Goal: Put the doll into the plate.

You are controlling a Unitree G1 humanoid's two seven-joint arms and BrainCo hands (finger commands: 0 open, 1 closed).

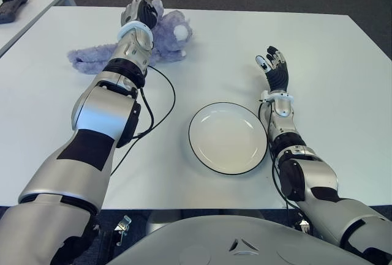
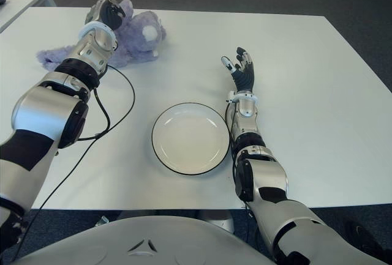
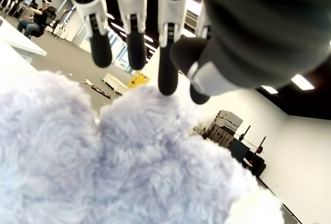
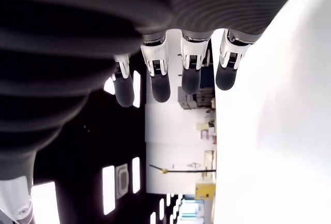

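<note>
Doll: I see the purple plush doll (image 1: 168, 38) lying at the far left of the white table (image 1: 343, 63), well apart from the plate.
Plate: white plate (image 1: 228, 137), near the table's front edge, nothing in it.
Left hand: my left hand (image 1: 139, 13) is over the doll, fingers (image 3: 166, 53) partly curled above the fur, gripping nothing.
Right hand: my right hand (image 1: 273, 66) shows just right of the plate, fingers relaxed and spread, holding nothing.

1. Your left hand (image 1: 139, 13) is stretched far forward on a nearly straight arm, its fingers (image 3: 167, 74) partly curled.
2. Your right hand (image 1: 274, 65) is held forward, elbow bent, its fingers (image 4: 190, 79) straight and loosely spread.
</note>
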